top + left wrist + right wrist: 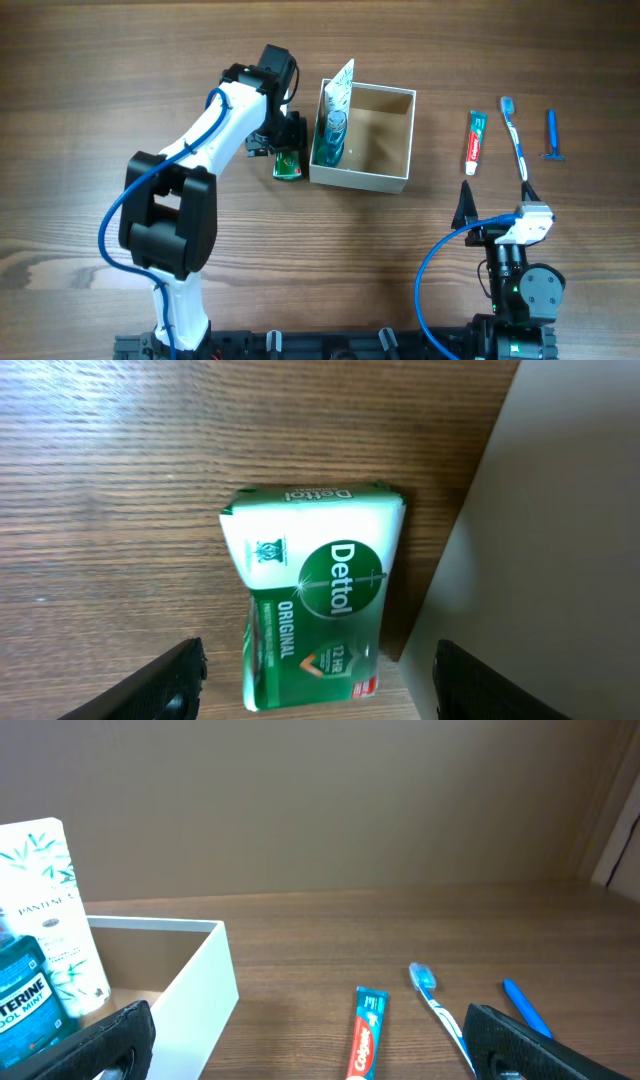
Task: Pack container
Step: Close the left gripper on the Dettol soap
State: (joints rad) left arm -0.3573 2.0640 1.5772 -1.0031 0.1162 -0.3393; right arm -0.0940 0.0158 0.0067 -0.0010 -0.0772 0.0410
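The container (385,181) is a square white-walled box with a tan inside, at the table's upper middle; it also shows in the right wrist view (205,990). Inside its left side stand a teal mouthwash bottle (331,137) and a white Pantene sachet (341,82). A green Dettol soap bar (288,165) lies on the table just left of the container's wall (545,540). My left gripper (283,140) is open, its fingers (320,680) straddling the soap (315,595) above it. My right gripper (495,215) is open and empty (310,1040), at the front right.
Right of the container lie a red-and-teal toothpaste tube (475,141), a blue-white toothbrush (516,135) and a blue razor (551,135). They also show in the right wrist view: toothpaste (367,1030), toothbrush (440,1005), razor (527,1010).
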